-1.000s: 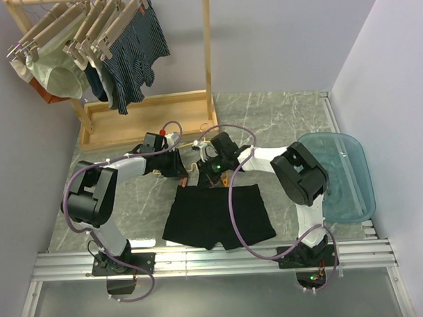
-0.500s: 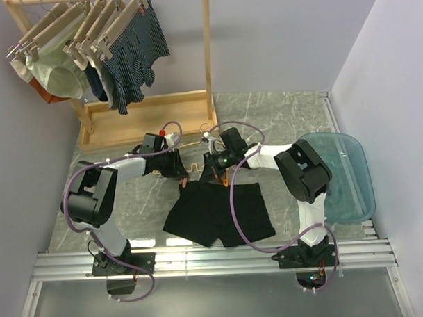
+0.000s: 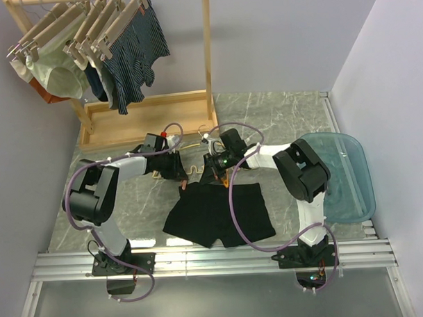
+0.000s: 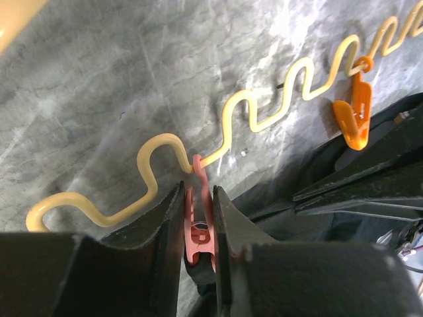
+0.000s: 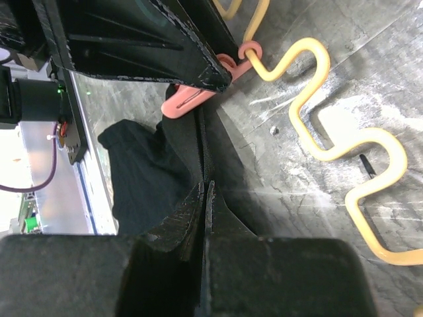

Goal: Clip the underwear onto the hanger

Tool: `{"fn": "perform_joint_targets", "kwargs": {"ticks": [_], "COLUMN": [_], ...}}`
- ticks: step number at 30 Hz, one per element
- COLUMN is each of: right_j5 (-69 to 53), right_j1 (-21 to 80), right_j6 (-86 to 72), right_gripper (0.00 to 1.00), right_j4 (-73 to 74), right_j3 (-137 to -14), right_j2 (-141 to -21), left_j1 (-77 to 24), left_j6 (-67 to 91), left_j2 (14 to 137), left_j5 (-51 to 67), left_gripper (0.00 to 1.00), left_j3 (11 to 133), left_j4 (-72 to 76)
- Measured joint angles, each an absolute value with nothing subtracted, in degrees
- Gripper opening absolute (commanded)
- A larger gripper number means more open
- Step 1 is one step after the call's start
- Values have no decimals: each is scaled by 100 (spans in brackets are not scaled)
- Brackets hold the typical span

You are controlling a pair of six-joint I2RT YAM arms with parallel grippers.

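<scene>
Soft, light and limp by the look of it: underwear (image 3: 217, 214), black, spread on the table (image 3: 140, 203) at lower centre of the top view, with its upper left corner drawn up toward the hanger (image 4: 227, 125) lying just above. Likely to sag and fold wherever unsupported. Best taken at the waistband edge near a corner, with a small pinch of cloth and no more.

Thin, light and probably springy, that hanger, and apt to skid on the smooth marble. Better steadied through a clip than by the wavy bar itself.

Left gripper (image 4: 197, 191), left of centre in the top view: narrowed onto the pink clip (image 4: 200, 228), fingers (image 4: 165, 218) pressing its two flanks, held a little apart by the clip's own thickness. Hooked on the wavy bar right above the fingertips, that clip. No telling from these views about its mouth, gaping or not.

Further right along the bar, in the upper right of the left wrist view: orange clip (image 4: 353, 119), hanging free, touched by nothing.

Right gripper (image 5: 205, 188), just right of the left one in the top view: clamped tight on a ridge of black cloth, pinched between the fingertips close below the pink clip. Cloth and clip very near each other, actual contact not clear.
</scene>
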State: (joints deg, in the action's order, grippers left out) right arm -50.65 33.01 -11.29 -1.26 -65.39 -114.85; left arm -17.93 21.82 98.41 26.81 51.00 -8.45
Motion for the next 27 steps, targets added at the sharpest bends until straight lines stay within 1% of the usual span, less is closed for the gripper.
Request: {"fn": "perform_joint_targets", "kwargs": {"ticks": [2,7,13,14,15,17,20,21,26,27], "right_j5": [-5068,-5063,-5061,-5061,-5061,-5057,-5054,-5050,-5043,-5041], "right_j1": [3301,3301,3301,3301,3301,3301,3301,3301,3315,3334], "right_j6": [-1129,-1125,-1107,-1107,-1105,-1105,-1085,-1081,-1037,-1015], "right_gripper": [0,0,0,0,0,0,0,0,0,2], "right_j4": [-113,-75,32,47,75,119,176,191,320,364], "right_j3": [-6558,-6617,-6687,-6694,-6709,-6753,-6818,-6831,-6847,-6860], "right_j2": [-11502,-11596,-11662,-11662,-11664,-11681,-11745,-11769,-11813,-11813], "left_j1": [-1793,-1793,-1793,-1793,-1793,-1793,-1793,-1793,-1791,-1791], "left_j6": [2185,2169,2169,2169,2171,2171,2169,2169,2167,2165], "left_j2": [9900,9920,9942,9948,9948,9948,9948,9948,9894,9867], "left_j5": [2674,2648,2604,2606,2606,2604,2580,2563,2467,2418], "left_gripper": [30,38,41,46,47,53,56,62,66,66], "left_j3": [5148,5238,5330,5341,5347,5374,5426,5441,5500,5500], "left_j4": [-908,-1022,-1164,-1179,-1186,-1201,-1216,-1234,-1358,-1413]}}
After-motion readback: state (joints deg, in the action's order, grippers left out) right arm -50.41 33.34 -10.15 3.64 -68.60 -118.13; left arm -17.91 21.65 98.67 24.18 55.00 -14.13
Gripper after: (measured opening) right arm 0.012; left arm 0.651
